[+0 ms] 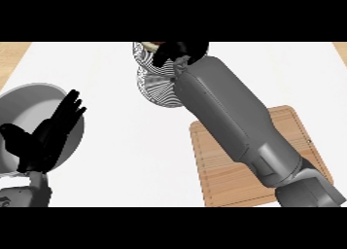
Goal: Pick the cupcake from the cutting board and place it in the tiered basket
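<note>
Tiered basket (156,80) far back at centre of counter (133,160); cutting board (230,182) near right, partly under right forearm; pan (18,114) at left edge, behind left robot hand (50,133).

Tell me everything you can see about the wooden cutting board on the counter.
The rectangular wooden cutting board is light brown with rounded corners and a thin groove running just inside its edge. It lies flat on the white counter, at the right and near side of the view. The robot's grey right forearm crosses above it and hides its middle. No cupcake shows on the visible parts of it. Whether the arm touches it cannot be told.
</note>
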Robot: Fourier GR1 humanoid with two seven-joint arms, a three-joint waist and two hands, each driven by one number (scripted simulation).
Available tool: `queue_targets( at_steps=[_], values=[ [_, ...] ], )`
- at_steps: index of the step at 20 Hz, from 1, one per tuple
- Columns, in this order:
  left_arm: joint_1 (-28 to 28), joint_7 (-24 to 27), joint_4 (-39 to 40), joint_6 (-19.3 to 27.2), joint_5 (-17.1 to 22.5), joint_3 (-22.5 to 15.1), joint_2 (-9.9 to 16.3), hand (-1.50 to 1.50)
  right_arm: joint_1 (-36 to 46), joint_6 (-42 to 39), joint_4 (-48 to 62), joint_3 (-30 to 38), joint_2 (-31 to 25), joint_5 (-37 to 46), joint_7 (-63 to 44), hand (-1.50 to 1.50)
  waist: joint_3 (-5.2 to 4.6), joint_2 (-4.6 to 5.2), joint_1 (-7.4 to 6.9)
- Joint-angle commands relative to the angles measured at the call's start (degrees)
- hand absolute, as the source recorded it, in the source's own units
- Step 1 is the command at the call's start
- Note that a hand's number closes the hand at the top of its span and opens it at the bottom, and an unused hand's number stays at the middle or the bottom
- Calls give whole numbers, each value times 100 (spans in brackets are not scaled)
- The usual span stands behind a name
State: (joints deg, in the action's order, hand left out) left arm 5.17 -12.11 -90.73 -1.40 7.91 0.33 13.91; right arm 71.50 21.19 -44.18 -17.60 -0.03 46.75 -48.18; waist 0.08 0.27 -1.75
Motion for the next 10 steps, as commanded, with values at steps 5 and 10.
queue_targets(
  at_steps=[5, 10],
  values=[
    [110, -97, 82, -129, 95, 180, 91, 0, 237, 1640, 1048, 122, 3, 142, 509, 150, -11, 46, -44],
    [72, 106, 236, 72, -297, -161, -225, 0, 312, 2204, 1637, 53, 3, -339, 1016, -150, -13, 71, -153]
  ],
)
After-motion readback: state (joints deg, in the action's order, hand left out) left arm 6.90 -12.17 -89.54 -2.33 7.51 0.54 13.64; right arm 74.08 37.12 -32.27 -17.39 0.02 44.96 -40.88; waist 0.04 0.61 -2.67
